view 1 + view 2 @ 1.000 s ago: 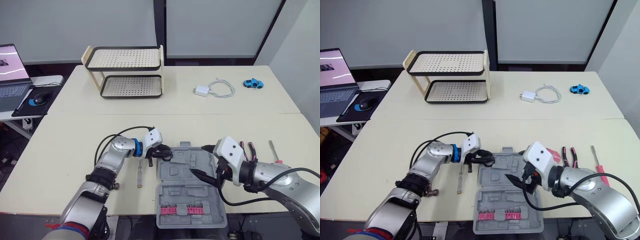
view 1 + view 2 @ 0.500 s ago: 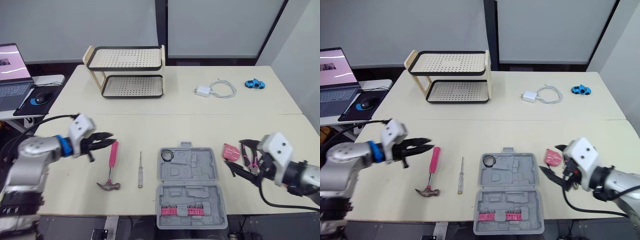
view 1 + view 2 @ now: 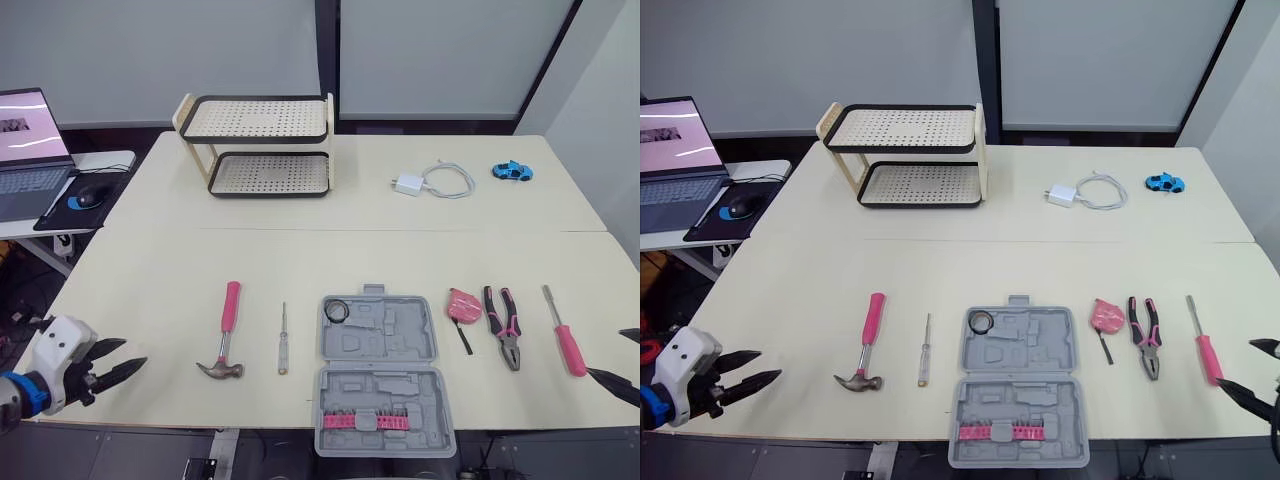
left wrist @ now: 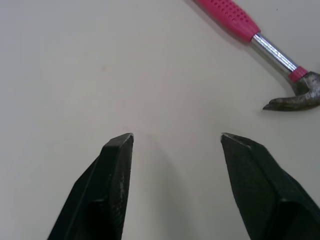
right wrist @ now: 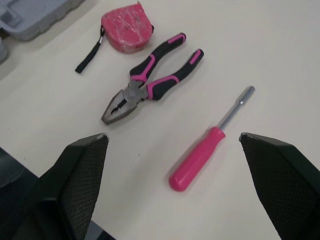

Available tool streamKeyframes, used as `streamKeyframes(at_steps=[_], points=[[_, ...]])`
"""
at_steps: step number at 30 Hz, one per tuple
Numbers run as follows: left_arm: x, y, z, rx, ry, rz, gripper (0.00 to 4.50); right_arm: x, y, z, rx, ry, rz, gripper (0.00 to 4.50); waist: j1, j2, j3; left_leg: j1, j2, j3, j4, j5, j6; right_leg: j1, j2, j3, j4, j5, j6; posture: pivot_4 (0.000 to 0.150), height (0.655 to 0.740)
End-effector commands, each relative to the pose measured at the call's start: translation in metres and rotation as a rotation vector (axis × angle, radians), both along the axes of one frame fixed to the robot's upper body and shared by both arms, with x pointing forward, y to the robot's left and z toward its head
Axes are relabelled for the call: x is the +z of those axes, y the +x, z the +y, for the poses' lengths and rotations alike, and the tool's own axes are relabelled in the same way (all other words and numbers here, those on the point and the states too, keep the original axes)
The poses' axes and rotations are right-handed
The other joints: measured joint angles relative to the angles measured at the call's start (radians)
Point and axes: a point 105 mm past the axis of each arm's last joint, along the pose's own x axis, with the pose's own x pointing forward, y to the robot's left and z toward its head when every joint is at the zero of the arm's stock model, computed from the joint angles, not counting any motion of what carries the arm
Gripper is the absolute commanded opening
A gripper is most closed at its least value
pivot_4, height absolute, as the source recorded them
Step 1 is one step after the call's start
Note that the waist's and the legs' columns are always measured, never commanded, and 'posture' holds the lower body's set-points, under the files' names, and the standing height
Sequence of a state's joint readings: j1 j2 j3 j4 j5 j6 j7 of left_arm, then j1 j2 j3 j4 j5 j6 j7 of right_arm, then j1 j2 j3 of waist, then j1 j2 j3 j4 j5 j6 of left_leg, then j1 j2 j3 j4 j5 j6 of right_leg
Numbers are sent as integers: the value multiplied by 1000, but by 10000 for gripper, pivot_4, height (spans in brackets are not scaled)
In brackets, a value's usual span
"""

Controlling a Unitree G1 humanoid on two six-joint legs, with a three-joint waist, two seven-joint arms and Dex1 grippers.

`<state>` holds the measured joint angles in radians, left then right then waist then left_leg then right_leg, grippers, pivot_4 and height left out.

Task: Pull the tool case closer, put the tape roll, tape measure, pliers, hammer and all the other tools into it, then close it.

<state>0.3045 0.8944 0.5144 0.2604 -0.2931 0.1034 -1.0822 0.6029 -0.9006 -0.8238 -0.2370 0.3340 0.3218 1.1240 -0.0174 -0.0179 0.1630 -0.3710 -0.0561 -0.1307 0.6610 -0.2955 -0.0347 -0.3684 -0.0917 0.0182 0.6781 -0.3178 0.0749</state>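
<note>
Tools lie in a row on either side of the open case (image 3: 377,370), which sits at the near edge of the bench (image 3: 150,260). The tape roll (image 3: 336,311) is already in a pocket of its far half. From the head camera, the left claw (image 3: 110,368) hangs at the near left corner, spread and empty. The hammer (image 3: 226,328) lies to its right and a little ahead, with its long axis running front to back and its head toward the robot. A thin screwdriver (image 3: 282,338) lies between the hammer and the case. The right claw (image 3: 618,358) is at the near right edge, also spread and empty. The pink-handled driver (image 3: 564,340) is nearest to it, then the pliers (image 3: 503,325), then the tape measure (image 3: 462,305).

In the left wrist view, the two fingers (image 4: 117,150) stand well apart over bare bench. The hammer lies beyond them and off to one side, not on their line.

In the right wrist view, the driver's handle lies just past the wide-set fingers (image 5: 90,150), roughly on their midline (the easier first pick, I judge). The pliers and tape measure lie further on toward the case.
</note>
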Motion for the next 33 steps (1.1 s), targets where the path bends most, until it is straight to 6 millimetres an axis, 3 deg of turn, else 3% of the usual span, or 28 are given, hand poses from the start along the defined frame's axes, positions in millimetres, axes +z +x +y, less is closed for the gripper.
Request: streamKeyframes(at_steps=[1, 3, 10, 20, 28, 30, 33], points=[[9, -9, 10, 47, -8, -31, 41529, 9, -4, -9, 8, -31, 4, 45000, 0, 0, 0, 0, 0, 0, 0, 0, 0, 0, 0, 0, 0, 0, 0, 1500, 7400], [8, -12, 10, 58, -13, -27, 44812, 7, -6, -12, 2, -35, 17, 45000, 0, 0, 0, 0, 0, 0, 0, 0, 0, 0, 0, 0, 0, 0, 0, 1500, 7400], [14, -13, 7, 33, -19, -26, 44812, 8, -2, -8, 14, -18, 13, 45000, 1, 0, 0, 0, 0, 0, 0, 0, 0, 0, -1, 0, 0, 0, 0, 1500, 7400], [19, -7, -6, -70, -47, 18, 44812, 8, -15, -9, 44, -56, 50, 45000, 1, 0, 0, 0, 0, 0, 0, 0, 0, 0, -1, 0, -1, 0, -1, 1500, 7400], [22, -7, -15, -139, -38, 32, 44812, 22, -16, -10, 77, -79, 67, 45000, 0, 0, 0, 0, 0, 1, 0, 0, 0, 0, 0, 0, -1, -1, -1, 1500, 7400], [24, -6, -23, -181, -41, 22, 44812, 23, -15, -5, 84, -63, 69, 45000, 1, 0, 0, 0, 0, 1, -1, 0, 0, 0, 0, 0, -1, -1, -1, 1500, 7400], [32, -1, -50, -302, -66, 1, 44812, 19, -12, 25, 121, 10, 56, 45000, 2, 0, 0, -1, 0, 0, 0, 0, 0, 0, -1, -1, -1, -1, -1, 1500, 7400]])
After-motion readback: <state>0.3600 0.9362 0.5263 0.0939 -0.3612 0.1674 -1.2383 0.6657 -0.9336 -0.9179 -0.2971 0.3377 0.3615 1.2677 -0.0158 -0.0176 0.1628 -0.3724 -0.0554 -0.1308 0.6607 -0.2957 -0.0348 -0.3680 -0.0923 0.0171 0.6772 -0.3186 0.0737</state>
